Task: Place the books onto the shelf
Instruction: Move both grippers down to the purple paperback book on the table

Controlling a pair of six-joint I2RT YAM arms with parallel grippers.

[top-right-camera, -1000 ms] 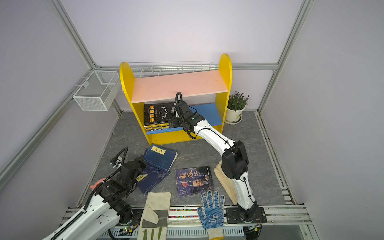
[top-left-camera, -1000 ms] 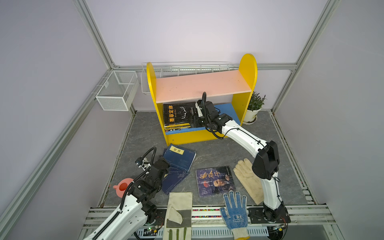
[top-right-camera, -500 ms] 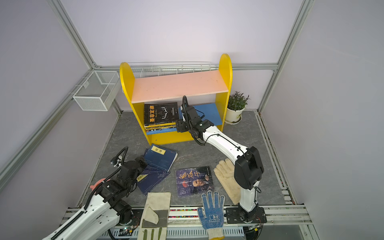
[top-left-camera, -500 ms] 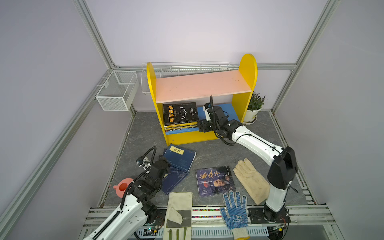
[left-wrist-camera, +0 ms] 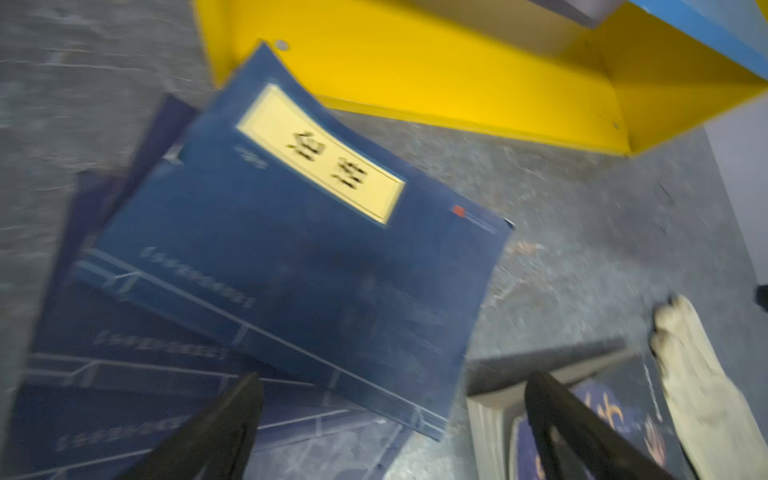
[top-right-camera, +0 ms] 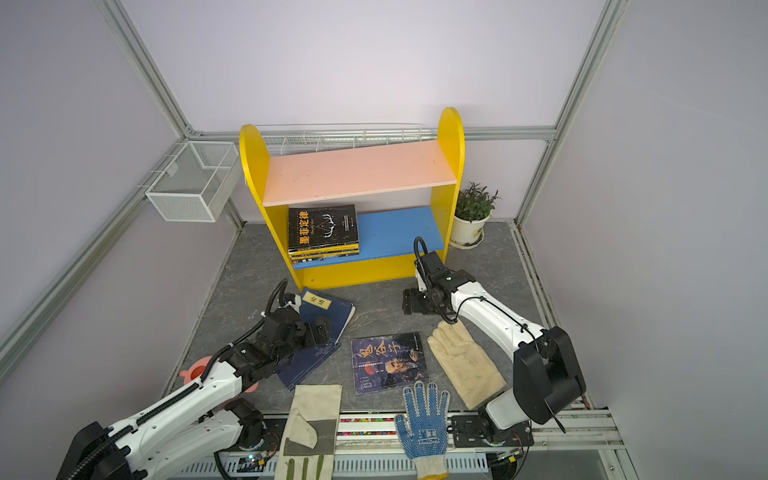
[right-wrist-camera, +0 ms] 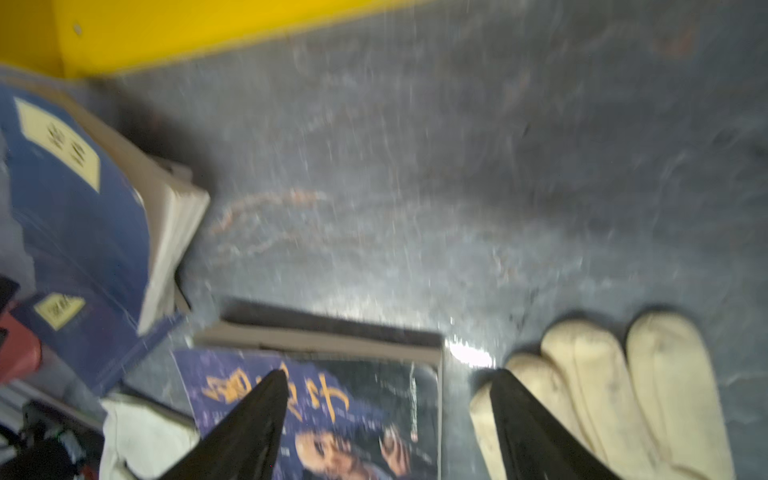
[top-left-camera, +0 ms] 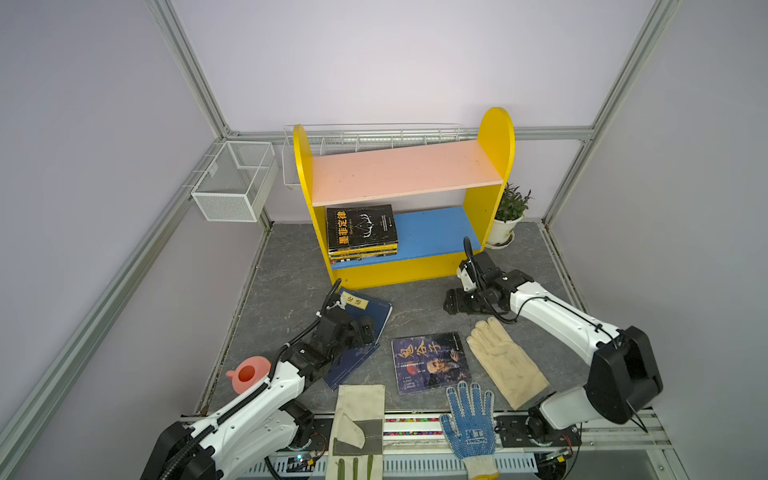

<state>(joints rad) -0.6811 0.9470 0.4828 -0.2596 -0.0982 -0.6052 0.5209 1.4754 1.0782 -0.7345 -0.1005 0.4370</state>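
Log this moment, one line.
left gripper open over navy books | right gripper open, empty | shelf: stack on blue board | purple book on table

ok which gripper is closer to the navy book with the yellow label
Left. The left gripper hangs open right over the navy book; the right gripper sits well apart, near the cream glove fingertips.

On the shelf (top-left-camera: 494, 137), the pink upper board (top-left-camera: 405, 172) is lying bare from panel to panel. On the blue lower board (top-left-camera: 434, 230) a stack of books (top-left-camera: 360, 228) is taking up the left part, leaving the right part free. Open bench (top-left-camera: 415, 301) is stretching between the shelf base and the purple book (top-left-camera: 430, 361). The right claw (top-left-camera: 449, 302), jaws apart, is hovering over it, near a cream glove (top-left-camera: 505, 361). The navy books (top-left-camera: 374, 311) are lying under the left claw (top-left-camera: 368, 328), and a potted plant (top-left-camera: 509, 212) is standing beside the shelf's right panel.
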